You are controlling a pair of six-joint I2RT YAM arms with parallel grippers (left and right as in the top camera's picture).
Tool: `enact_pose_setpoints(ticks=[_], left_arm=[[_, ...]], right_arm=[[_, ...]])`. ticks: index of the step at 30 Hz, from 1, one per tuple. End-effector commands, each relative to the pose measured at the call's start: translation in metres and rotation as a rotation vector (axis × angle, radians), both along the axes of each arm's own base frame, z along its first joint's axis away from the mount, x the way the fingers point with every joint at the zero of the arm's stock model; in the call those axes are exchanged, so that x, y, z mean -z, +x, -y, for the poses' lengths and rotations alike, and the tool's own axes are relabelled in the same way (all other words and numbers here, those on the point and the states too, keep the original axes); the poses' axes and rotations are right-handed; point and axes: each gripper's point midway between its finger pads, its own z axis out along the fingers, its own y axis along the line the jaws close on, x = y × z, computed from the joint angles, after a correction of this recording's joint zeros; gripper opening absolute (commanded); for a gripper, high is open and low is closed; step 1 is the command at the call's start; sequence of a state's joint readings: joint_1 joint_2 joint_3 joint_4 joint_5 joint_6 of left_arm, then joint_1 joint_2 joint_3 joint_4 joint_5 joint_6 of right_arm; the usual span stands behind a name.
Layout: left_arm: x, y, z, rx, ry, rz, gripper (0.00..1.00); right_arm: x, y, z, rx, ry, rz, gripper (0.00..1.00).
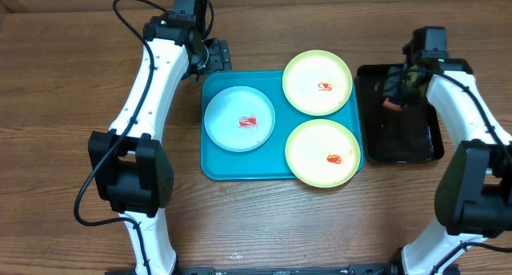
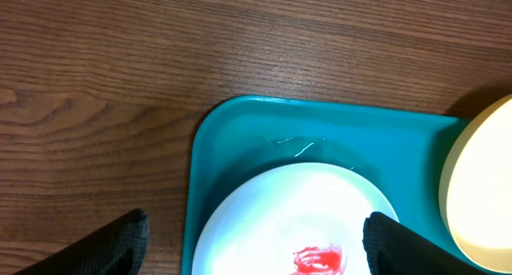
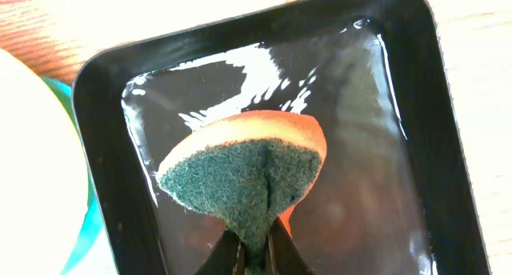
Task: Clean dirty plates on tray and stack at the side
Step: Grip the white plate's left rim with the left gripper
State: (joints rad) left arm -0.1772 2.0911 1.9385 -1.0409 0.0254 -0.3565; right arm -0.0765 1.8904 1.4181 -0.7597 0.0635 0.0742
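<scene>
Now | blue tray [image 1: 240, 165]: three smeared plates [image 1: 318, 83] | right hand [image 3: 254, 255] pinches sponge [image 3: 244, 167] over black tray [image 3: 104, 187] | left hand [image 2: 258, 243] spread, empty

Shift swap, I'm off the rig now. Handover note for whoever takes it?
Left gripper: open, empty, over the tray corner by the blue plate.
Right gripper: shut on the sponge, over the black tray.
Plates: all three on the tray, the blue plate on one side and two green plates on the other, each with a red smear.
Done: sponge in hand; nothing wiped or stacked.
Left: wipe all three, then stack them beside the tray.
</scene>
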Motion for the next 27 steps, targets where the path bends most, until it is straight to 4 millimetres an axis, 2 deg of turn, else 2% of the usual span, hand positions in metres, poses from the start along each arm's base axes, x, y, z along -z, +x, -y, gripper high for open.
enact_pose_setpoints(ticks=[1, 9, 13, 15, 21, 24, 27], left_arm=[[-0.001, 0.004, 0.005, 0.027, 0.005, 0.009, 0.87], [0.000, 0.000, 0.011, 0.066, -0.016, -0.004, 0.90], [0.006, -0.009, 0.009, 0.084, -0.009, -0.047, 0.85], [0.014, -0.019, 0.008, 0.104, -0.001, -0.088, 0.84], [0.055, -0.051, 0.003, 0.082, 0.004, -0.222, 0.79], [0.067, -0.055, 0.004, 0.085, -0.002, -0.235, 0.75], [0.075, -0.061, 0.020, 0.190, -0.085, -0.245, 0.70]], right_arm=[[-0.010, 0.003, -0.001, 0.005, -0.104, 0.032, 0.04], [-0.011, 0.001, -0.031, -0.042, 0.069, 0.017, 0.04], [-0.022, 0.004, -0.032, -0.046, 0.071, 0.025, 0.04], [-0.024, 0.006, -0.033, -0.046, 0.071, 0.032, 0.04], [-0.023, 0.005, -0.033, -0.046, 0.071, 0.027, 0.04], [-0.023, 0.005, -0.033, -0.046, 0.071, 0.027, 0.04], [-0.023, 0.004, -0.033, -0.046, 0.071, 0.023, 0.04]])
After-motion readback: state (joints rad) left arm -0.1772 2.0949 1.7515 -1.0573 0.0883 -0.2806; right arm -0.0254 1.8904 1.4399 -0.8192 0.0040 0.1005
